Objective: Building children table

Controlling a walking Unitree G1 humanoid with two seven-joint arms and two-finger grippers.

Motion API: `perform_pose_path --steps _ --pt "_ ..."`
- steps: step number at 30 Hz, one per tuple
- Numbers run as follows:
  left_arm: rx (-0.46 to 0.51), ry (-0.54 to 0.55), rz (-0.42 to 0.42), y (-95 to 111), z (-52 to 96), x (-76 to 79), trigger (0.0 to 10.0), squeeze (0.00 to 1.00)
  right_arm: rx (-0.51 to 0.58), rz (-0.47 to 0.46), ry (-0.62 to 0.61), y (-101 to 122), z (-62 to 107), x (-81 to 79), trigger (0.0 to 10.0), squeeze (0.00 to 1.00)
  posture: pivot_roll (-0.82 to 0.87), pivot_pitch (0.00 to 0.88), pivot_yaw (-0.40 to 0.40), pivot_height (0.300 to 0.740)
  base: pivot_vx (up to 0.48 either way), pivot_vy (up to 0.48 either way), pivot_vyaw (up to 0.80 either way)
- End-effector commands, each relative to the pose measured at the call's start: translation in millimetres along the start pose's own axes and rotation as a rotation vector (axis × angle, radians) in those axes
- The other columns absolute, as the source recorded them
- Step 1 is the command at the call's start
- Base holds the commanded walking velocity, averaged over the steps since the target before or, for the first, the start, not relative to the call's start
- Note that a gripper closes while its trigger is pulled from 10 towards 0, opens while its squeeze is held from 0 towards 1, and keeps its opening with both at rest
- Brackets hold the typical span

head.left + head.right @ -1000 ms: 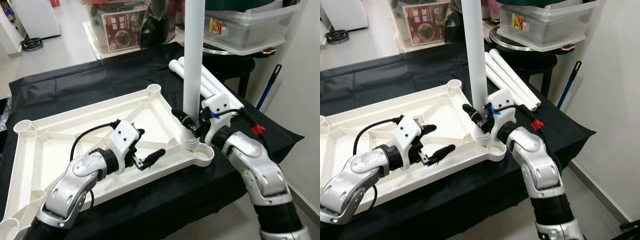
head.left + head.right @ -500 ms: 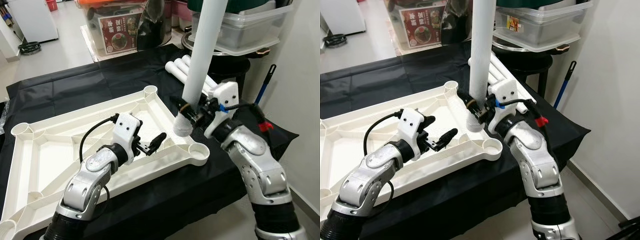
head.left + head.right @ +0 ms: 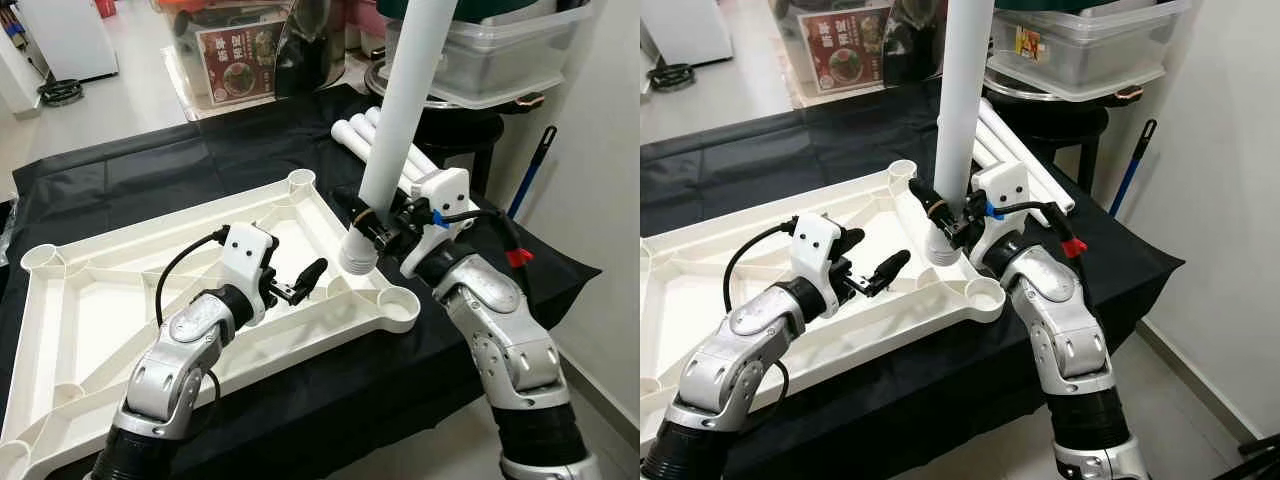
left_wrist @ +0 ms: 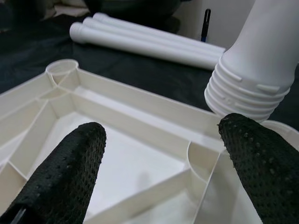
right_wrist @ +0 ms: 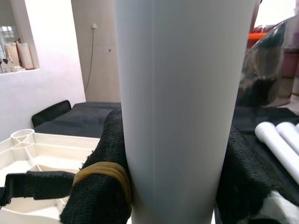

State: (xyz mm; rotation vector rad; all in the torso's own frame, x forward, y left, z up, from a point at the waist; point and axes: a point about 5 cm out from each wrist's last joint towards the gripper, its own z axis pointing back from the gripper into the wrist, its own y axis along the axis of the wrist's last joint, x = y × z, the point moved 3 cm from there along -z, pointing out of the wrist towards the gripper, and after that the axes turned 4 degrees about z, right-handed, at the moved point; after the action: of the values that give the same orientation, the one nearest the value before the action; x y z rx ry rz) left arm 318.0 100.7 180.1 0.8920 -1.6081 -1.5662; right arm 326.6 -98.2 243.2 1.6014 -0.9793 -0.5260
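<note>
Leg at frame centre: rigid, light, slick plastic; my right gripper clamps it just above the threads. Left gripper wide, empty.

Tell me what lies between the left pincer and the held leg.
Only the tabletop's ribs lie between the left pincer and the leg, in the left eye view.

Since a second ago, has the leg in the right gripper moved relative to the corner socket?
Yes. The table leg held by the right gripper has lifted from beside the corner socket of the tabletop and now hangs tilted, just inward of it.
</note>
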Motion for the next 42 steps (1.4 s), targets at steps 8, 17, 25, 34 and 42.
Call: perform_pose_path --steps 8,17,25,34,42 --pt "-0.008 0.017 0.010 -4.2 1.0 -3.8 10.0 0.00 0.009 -0.004 0.001 0.0 -0.7 -0.6 10.0 0.00 -0.03 0.059 0.030 0.740 -0.300 0.000 0.00" --pt "0.052 0.094 -0.021 6.5 -0.5 -15.8 10.0 0.00 0.012 -0.003 -0.004 0.6 -2.0 0.2 10.0 0.00 -0.03 0.061 0.026 0.740 -0.067 0.000 0.00" --pt "0.048 0.112 -0.036 3.6 -2.2 -13.1 10.0 0.00 0.019 -0.010 -0.001 1.1 -3.3 -1.5 10.0 0.00 -0.03 0.060 0.027 0.740 0.000 -0.146 0.00" --pt "0.056 0.126 0.004 2.9 -7.1 -8.5 10.0 0.00 0.018 -0.003 -0.014 1.0 -4.8 1.3 10.0 0.00 -0.03 0.063 0.024 0.740 0.000 -0.390 0.00" --pt "0.076 0.109 -0.001 5.4 -7.3 -5.8 10.0 0.00 0.013 0.001 -0.025 -0.1 -5.2 2.4 10.0 0.00 -0.03 0.064 0.024 0.740 0.000 0.000 0.00"
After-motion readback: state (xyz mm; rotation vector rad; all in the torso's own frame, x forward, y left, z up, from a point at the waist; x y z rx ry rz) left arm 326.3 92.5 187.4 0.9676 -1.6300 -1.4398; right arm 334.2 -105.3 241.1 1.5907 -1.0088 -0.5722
